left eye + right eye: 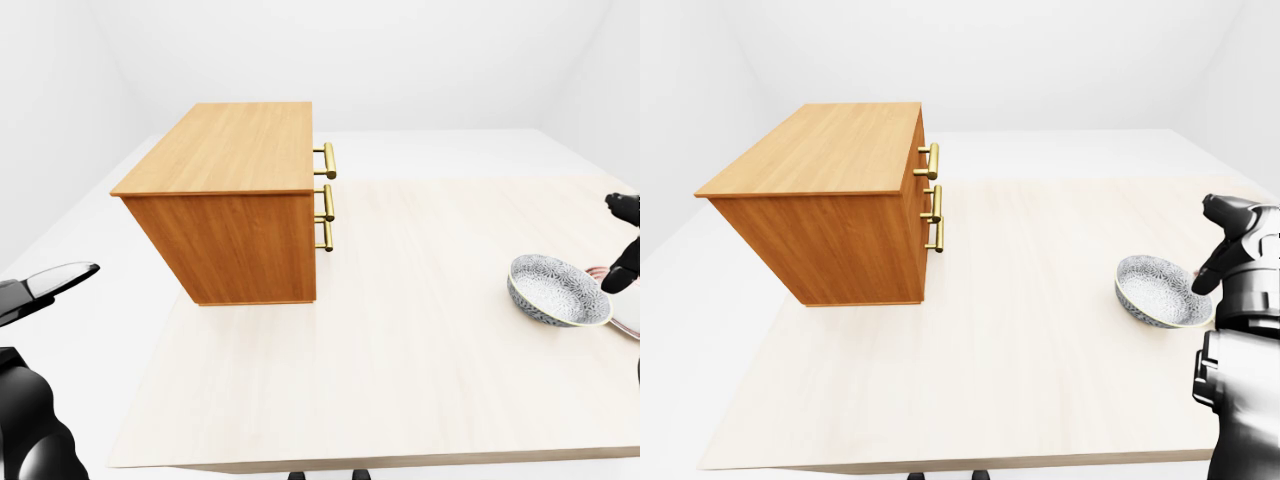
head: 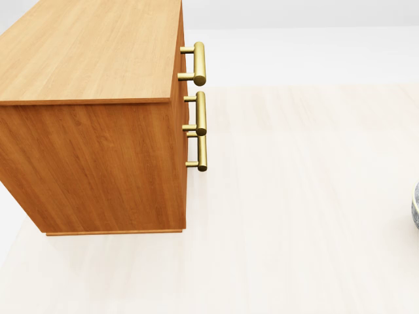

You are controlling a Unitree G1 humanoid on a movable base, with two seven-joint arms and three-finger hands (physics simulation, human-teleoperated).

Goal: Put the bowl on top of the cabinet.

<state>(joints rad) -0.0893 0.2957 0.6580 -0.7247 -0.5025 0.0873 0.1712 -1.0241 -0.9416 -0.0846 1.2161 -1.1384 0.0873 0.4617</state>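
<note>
Your right hand (image 1: 1225, 262) is hovering just beside the bowl (image 1: 1162, 291), fingers spread and gripping nothing. That bowl is sitting on the surface (image 1: 1020, 330) at your 2 o'clock; the cabinet (image 1: 835, 200) is standing at 11, top bare. You are lacking grasp, lift and placement. Your left hand (image 1: 45, 285) is idling, its fingers unreadable.

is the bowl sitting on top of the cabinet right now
No, the bowl rests on the pale table at the left-eye view's right, well apart from the cabinet, whose top is bare.
</note>
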